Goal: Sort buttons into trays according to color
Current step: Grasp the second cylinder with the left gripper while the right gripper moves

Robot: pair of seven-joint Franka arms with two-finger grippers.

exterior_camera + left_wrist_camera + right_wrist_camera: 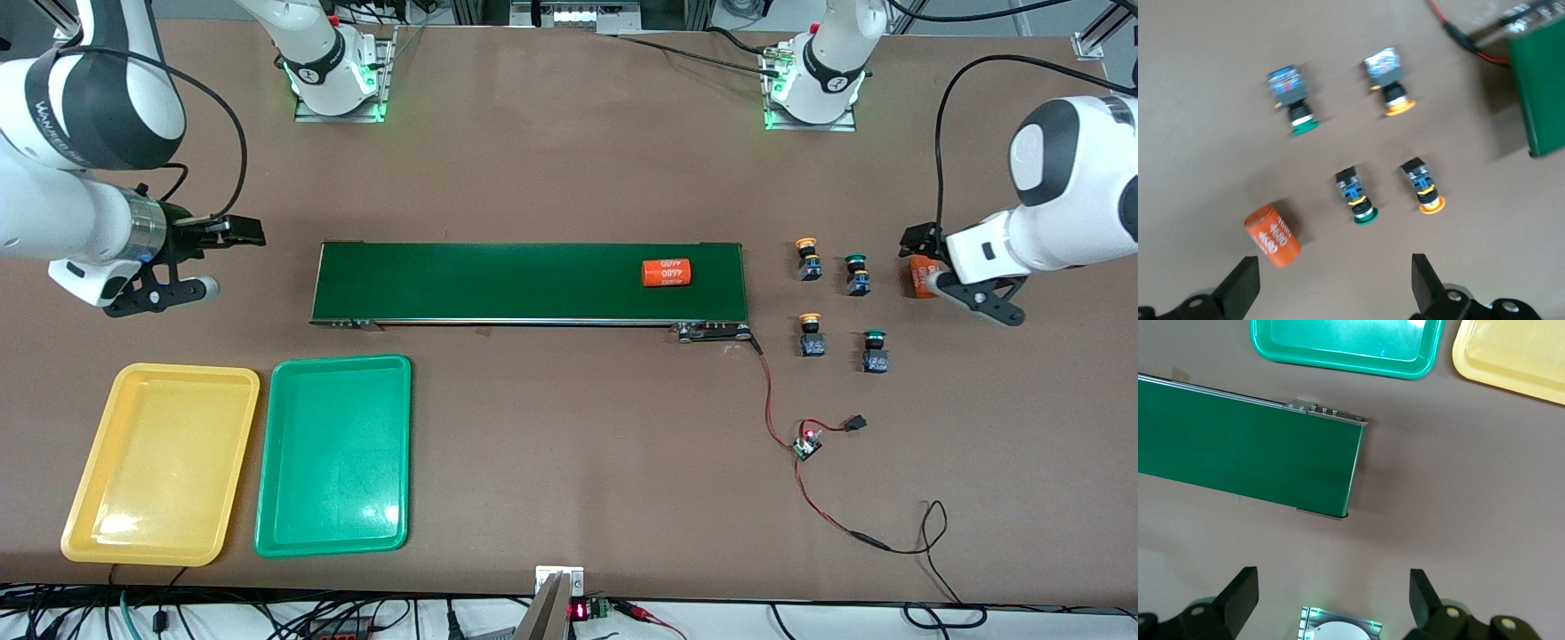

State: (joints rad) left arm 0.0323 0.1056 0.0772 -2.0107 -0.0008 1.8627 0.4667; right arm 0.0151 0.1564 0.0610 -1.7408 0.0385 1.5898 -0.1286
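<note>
You see two trays nearest the front camera, one yellow tray [160,462] and one green tray [335,455], toward the right arm's end. Four buttons [840,304], two yellow, two green, stand farther, beside the belt [498,283] with one orange cylinder [666,272]. Left pincer [1335,283] and right pincer [1333,595] hang with fingers apart.

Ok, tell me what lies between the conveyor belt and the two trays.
Bare brown tabletop only, seen in the front view between the conveyor belt, green tray and yellow tray.

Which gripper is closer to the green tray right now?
Right. The right gripper hangs open at the conveyor's tray end, near the green tray; the left gripper is open by the buttons.
</note>
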